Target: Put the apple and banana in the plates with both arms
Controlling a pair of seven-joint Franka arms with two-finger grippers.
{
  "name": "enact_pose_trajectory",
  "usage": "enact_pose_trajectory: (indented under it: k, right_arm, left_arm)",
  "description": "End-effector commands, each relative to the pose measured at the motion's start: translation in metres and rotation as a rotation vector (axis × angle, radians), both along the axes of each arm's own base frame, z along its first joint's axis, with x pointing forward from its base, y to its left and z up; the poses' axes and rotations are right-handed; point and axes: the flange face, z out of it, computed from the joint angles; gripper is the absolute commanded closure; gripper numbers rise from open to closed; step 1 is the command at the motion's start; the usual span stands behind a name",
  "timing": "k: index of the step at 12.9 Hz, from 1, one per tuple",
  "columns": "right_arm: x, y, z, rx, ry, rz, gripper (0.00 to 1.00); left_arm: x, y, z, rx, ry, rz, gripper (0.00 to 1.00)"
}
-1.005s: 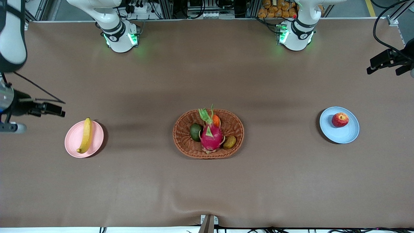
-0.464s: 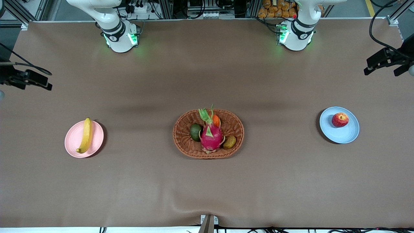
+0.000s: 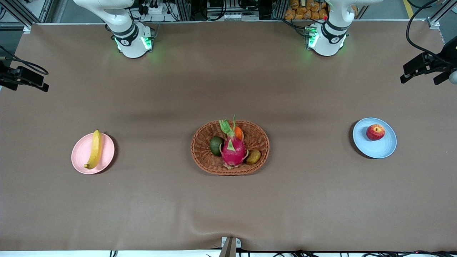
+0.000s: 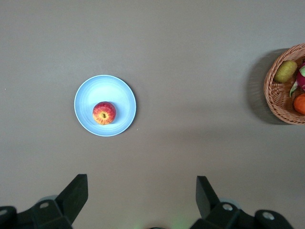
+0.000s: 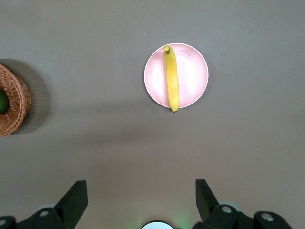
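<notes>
Fruit rests on both plates: we see the banana (image 3: pixel 95 149) lying across the pink plate (image 3: pixel 81 157) and the apple (image 3: pixel 375 132) on the blue plate (image 3: pixel 382 147). Our left pincer (image 4: pixel 142 194) hangs wide and empty high over the tabletop (image 3: pixel 228 200), with the apple's plate well below it. Our right pincer (image 5: pixel 141 194) hangs equally wide and empty, with the banana's plate well below it. Between the plates sits the wicker basket (image 3: pixel 257 137) with its dragon fruit (image 3: pixel 234 150).

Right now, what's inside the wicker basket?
In the wicker basket: a magenta dragon fruit, a dark green fruit, an orange-red fruit and a brownish-green fruit. Anything beneath the dragon fruit is hidden.
</notes>
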Motion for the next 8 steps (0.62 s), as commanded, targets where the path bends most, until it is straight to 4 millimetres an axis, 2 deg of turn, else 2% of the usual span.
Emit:
enact_pose_trajectory:
  k: [1,8]
  right_arm:
    - [-0.002,-0.005,0.005,-0.014,0.002,0.004,0.00]
    - [-0.003,-0.021,0.005,-0.007,-0.001,-0.005,0.00]
  left_arm:
    - [-0.002,0.000,0.003,0.004,0.000,0.021,0.00]
    - [-0.001,0.002,0.003,0.019,0.001,0.058,0.00]
